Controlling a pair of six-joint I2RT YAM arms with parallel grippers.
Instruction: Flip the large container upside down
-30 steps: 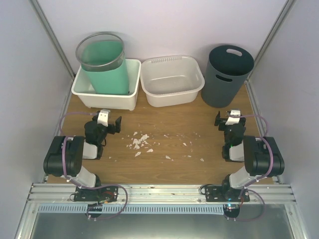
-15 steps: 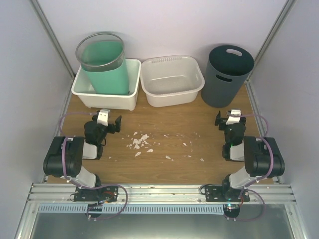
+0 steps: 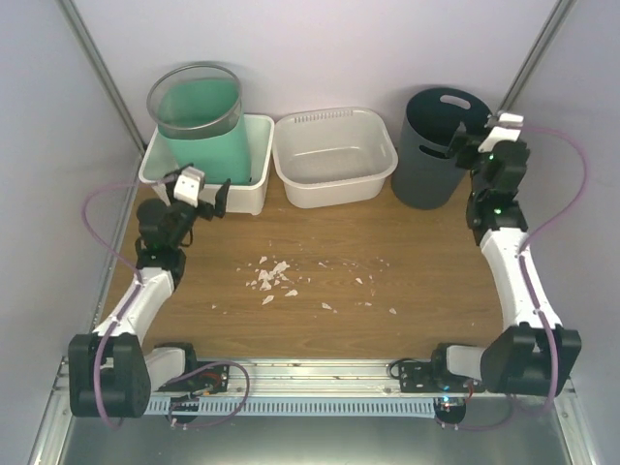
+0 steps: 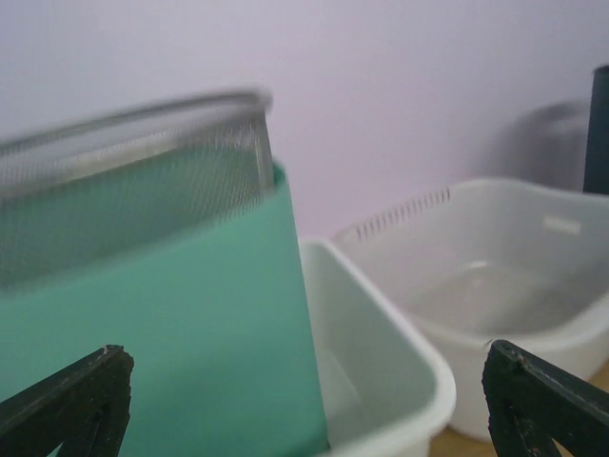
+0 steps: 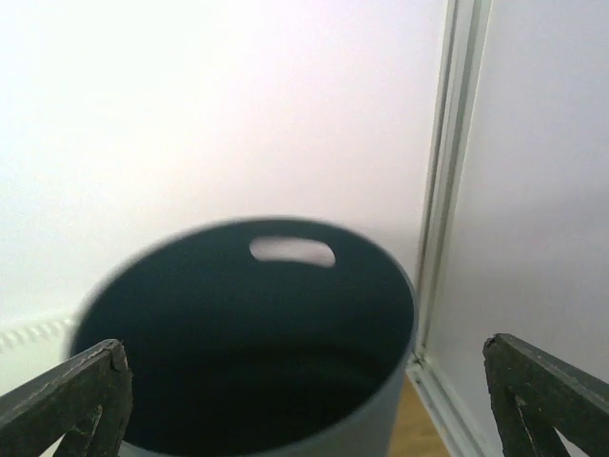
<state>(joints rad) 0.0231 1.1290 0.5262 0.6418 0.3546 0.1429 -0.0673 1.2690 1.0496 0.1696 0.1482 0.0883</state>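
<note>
A tall dark grey round bin (image 3: 433,170) with handle slots stands upright at the back right, open side up; it looks like the large container. My right gripper (image 3: 481,143) hovers open beside its right rim, touching nothing. The right wrist view looks down into the bin (image 5: 247,362), with the right gripper (image 5: 304,405) spread wide around the view. A green bin (image 3: 203,145) holding a wire mesh basket (image 3: 230,114) stands upright in the left white tub (image 3: 254,184). My left gripper (image 3: 199,192) is open just in front of that tub (image 4: 385,357), and between its fingers the green bin (image 4: 162,333) shows.
A second white tub (image 3: 334,182) sits at the back centre, also visible in the left wrist view (image 4: 514,286). White crumbs (image 3: 271,276) lie scattered mid-table. Metal frame posts (image 5: 457,143) and walls close off both sides and the back.
Both arms have unfolded from their tucked pose near the front and reached back: the left gripper to the left tub's front, the right gripper up beside the dark bin's rim. Both stay open.
</note>
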